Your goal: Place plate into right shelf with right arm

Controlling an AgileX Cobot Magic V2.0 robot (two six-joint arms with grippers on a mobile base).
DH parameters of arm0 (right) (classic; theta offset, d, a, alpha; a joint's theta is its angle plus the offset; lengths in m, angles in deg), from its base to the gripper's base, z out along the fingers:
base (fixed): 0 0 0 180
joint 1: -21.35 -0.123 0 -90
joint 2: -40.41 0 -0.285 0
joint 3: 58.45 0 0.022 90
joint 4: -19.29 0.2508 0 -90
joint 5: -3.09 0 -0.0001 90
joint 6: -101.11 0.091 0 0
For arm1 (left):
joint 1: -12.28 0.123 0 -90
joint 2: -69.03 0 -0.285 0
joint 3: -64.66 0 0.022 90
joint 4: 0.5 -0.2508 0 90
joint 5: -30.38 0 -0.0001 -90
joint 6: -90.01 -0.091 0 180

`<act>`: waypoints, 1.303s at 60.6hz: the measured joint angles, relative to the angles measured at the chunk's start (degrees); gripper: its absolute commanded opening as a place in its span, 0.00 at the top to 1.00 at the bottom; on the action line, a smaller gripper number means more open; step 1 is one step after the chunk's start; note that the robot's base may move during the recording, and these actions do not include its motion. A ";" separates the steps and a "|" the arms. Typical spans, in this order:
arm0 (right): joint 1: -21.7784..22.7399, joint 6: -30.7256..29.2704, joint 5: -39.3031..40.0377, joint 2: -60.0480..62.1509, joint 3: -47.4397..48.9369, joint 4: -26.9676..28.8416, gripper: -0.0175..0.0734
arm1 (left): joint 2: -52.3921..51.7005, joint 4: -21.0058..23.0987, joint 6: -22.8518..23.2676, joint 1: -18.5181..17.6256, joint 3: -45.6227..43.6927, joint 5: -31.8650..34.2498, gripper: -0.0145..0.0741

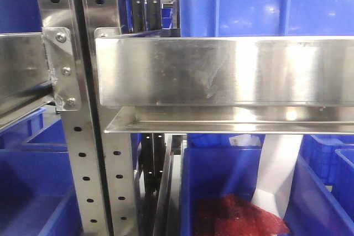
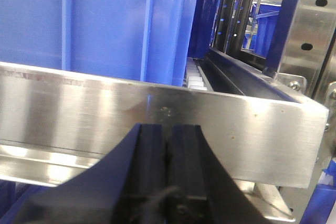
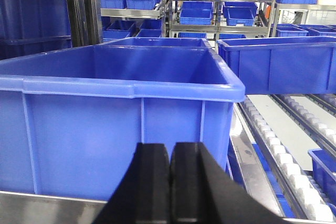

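Steel right shelf (image 1: 221,73) lip runs horizontally; right gripper (image 3: 169,187) closed, empty.

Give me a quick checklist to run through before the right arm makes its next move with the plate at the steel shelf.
1. Plate in view: not ok, none in any camera.
2. Right gripper holding something: not ok, pads closed together, nothing between.
3. Left gripper out of the way: cannot tell; shut, close to the shelf's front lip.
4. Right gripper above shelf level: ok, it faces the blue bin on the shelf.
5. Free spot on the shelf: cannot tell; rollers show beside the bin.
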State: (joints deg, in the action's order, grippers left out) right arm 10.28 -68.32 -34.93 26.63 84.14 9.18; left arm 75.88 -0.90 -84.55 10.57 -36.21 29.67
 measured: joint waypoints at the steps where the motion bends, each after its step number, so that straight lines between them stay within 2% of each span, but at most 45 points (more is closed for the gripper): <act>1: 0.00 0.00 0.00 0.00 0.00 0.10 0.75 | 0.00 0.00 0.00 0.00 0.00 0.00 0.89; 17: 0.50 0.00 2.25 0.00 -4.47 0.10 0.75 | 0.00 0.00 0.00 0.00 0.00 0.00 0.89; 26: 3.78 -0.35 7.26 1.28 -12.06 1.07 0.75 | 0.00 0.00 0.00 0.00 0.00 0.00 0.89; 45: 11.48 -7.60 18.12 6.26 -29.60 11.60 0.75 | 0.00 0.00 0.00 0.00 0.00 0.00 0.89; 63: 12.01 -8.29 30.31 6.60 -40.92 12.74 0.75 | 0.00 0.00 0.00 0.00 0.00 0.00 0.89; 79: 12.01 -8.41 34.48 6.60 -41.39 12.74 0.75 | 0.00 0.00 0.00 0.00 0.00 0.00 0.89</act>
State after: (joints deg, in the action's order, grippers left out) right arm 22.29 -76.73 -0.45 33.24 42.75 21.92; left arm 75.88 -0.90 -84.55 10.57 -36.21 29.67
